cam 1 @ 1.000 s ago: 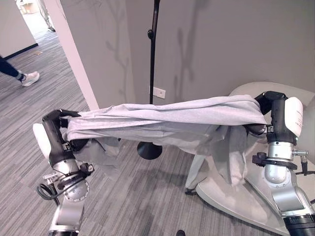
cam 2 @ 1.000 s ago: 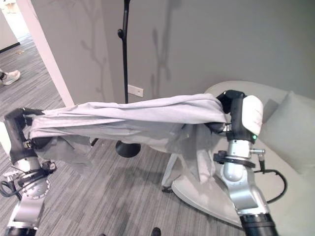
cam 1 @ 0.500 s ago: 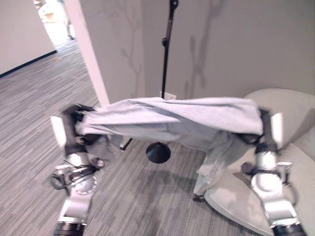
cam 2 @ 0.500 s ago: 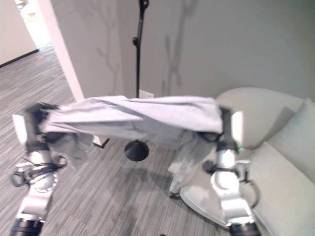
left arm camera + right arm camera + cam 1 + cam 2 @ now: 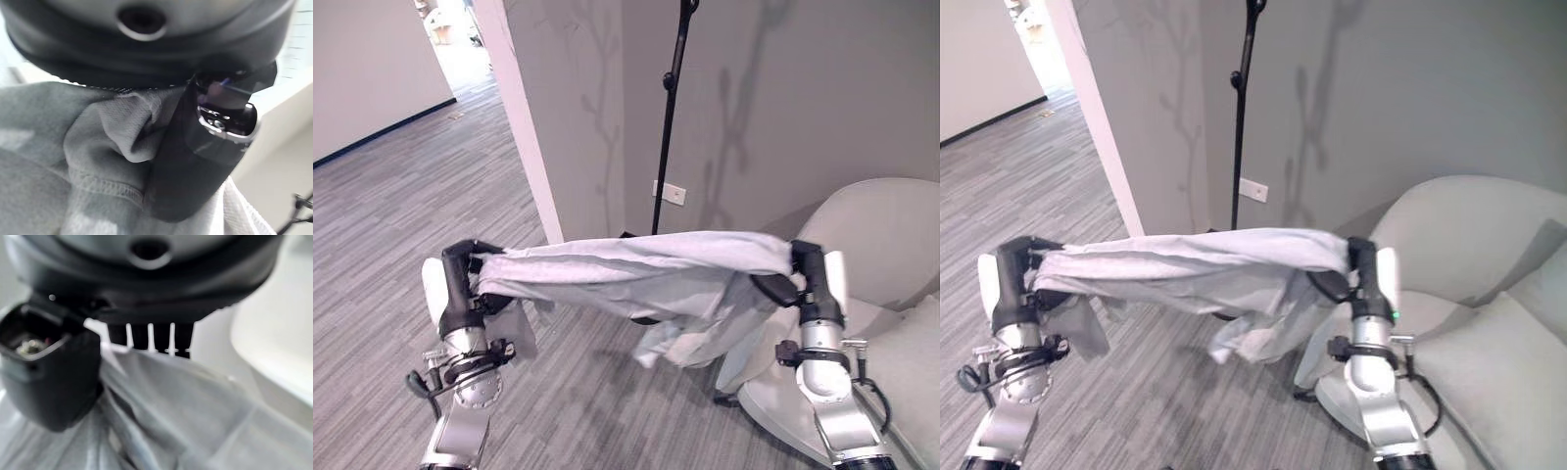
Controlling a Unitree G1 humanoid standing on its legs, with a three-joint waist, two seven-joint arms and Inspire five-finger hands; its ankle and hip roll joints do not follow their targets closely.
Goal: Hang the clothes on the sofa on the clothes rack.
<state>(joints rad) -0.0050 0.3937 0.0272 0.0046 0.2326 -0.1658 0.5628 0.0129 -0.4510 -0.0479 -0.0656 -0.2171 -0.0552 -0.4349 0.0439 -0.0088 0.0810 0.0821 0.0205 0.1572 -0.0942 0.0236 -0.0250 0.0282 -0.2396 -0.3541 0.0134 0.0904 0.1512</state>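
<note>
A light grey garment (image 5: 636, 279) hangs stretched in the air between my two hands, with loose folds sagging under its middle. My left hand (image 5: 460, 289) is shut on its left end; in the left wrist view the thumb (image 5: 205, 147) presses into the bunched grey cloth (image 5: 98, 147). My right hand (image 5: 798, 274) is shut on the right end, and the right wrist view has the garment (image 5: 195, 421) under the thumb (image 5: 54, 377). The black pole of the clothes rack (image 5: 668, 117) stands behind the garment against the grey wall, its base hidden by the cloth.
A pale round sofa (image 5: 886, 235) with a cushion (image 5: 1498, 362) sits at the right, beside my right arm. A white wall corner (image 5: 524, 127) stands at the left of the rack, with an open corridor (image 5: 391, 166) of grey striped carpet beyond.
The camera has shifted, so the rack and the wall corner sit further right and the corridor opens up. Both hands still hold the garment, which now hangs lower, with more slack in the middle.
</note>
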